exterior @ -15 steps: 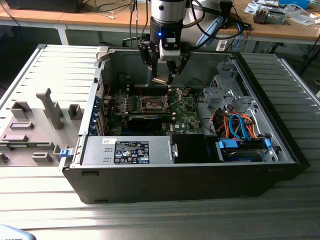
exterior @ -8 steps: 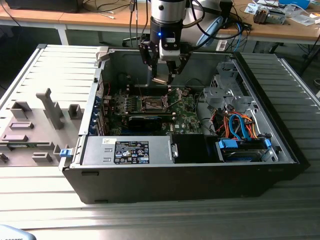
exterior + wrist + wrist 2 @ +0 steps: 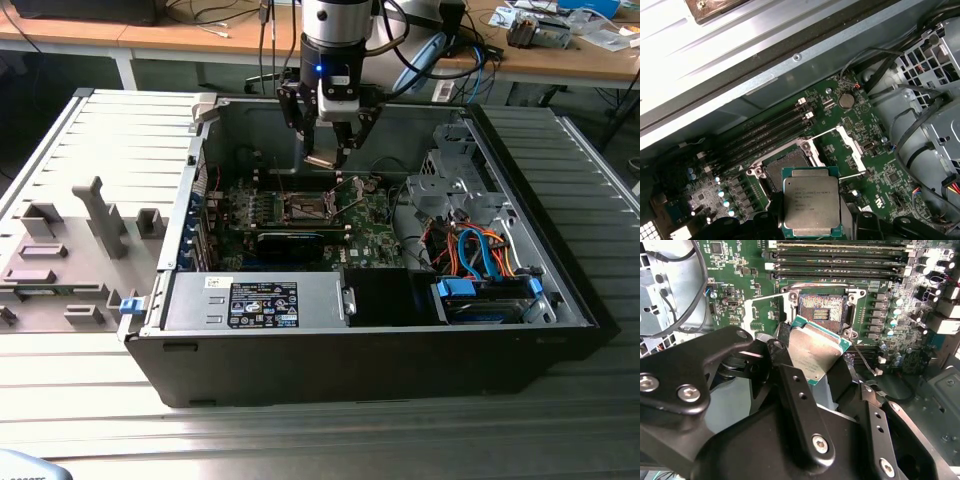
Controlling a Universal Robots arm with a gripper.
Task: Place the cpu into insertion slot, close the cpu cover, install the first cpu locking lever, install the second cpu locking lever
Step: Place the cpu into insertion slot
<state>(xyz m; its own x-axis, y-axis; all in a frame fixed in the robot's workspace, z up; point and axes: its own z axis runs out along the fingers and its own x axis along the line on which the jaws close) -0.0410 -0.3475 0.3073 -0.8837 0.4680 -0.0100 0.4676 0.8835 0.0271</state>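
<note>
You had the gripper (image 3: 327, 153) clamped on the cpu (image 3: 811, 207), which hung tilted just above the uncovered insertion slot (image 3: 821, 314), not touching it.

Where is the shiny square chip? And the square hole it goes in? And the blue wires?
Flat square silver-grey cpu chip (image 3: 811, 206): first wrist view, middle of its metal top.
Square black silver-rimmed insertion slot (image 3: 821, 310): second wrist view, its pin field.
Blue cables (image 3: 488, 243): exterior view, mid-cable.
</note>
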